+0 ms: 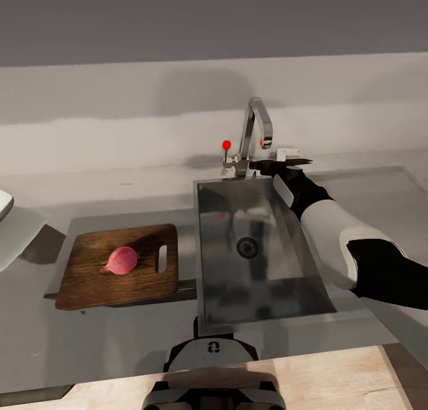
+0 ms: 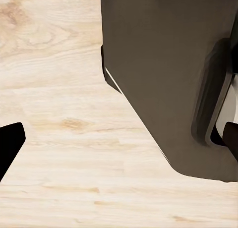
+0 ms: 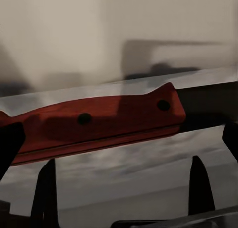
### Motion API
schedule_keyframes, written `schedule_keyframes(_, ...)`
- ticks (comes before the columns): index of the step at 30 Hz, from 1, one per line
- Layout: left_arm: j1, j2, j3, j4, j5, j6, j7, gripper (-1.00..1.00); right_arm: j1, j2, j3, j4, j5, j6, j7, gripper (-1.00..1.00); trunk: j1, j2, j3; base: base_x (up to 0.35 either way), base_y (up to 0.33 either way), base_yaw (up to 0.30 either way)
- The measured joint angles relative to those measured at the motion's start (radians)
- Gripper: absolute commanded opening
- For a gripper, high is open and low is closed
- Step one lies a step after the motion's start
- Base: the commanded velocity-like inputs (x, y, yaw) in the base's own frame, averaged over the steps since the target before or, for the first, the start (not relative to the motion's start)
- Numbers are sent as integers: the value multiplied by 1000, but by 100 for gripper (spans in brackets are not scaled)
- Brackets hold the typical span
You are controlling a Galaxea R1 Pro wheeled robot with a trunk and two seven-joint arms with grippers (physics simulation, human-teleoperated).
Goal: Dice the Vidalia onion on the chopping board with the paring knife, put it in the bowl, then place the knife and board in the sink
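Red-handled paring knife (image 3: 99, 121) lies seemingly between the right tool's (image 1: 291, 160) fingers.

Lt wood floor (image 2: 59, 139), grey wall (image 1: 119, 18)

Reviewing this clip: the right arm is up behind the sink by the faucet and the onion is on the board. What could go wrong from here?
1. The right gripper is close to the chrome angular faucet; a swing could clip it.
2. The reddish-handled paring knife lies across the fingers; whether they clamp it is unclear, so it may slip.
3. The pinkish-red round onion rests loose on the dark brown wooden chopping board, whose near edge seems to overhang a ledge; a push could tip it.
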Motion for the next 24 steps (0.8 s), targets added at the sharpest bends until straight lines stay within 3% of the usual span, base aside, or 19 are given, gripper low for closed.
schedule_keyframes(9, 0, 0, 0, 0, 0, 0, 0, 100, 0, 5, 1, 3, -1, -1, -54, 100, 0, 0, 0, 0, 0, 0)
schedule_keyframes(15, 0, 1, 0, 0, 0, -1, -1, 100, 0, 56, -1, 4, -1, -18, -139, 100, 0, 0, 0, 0, 0, 0)
schedule_keyframes(20, 0, 2, 0, 0, 0, -2, -1, 100, 0, 105, -2, 18, 2, -75, -228, 100, 0, 0, 0, 0, 0, 0)
schedule_keyframes(24, 0, -4, 0, 0, 0, -3, -2, 100, 0, 105, -2, 32, 0, -133, -293, 100, 0, 0, 0, 0, 0, 0)
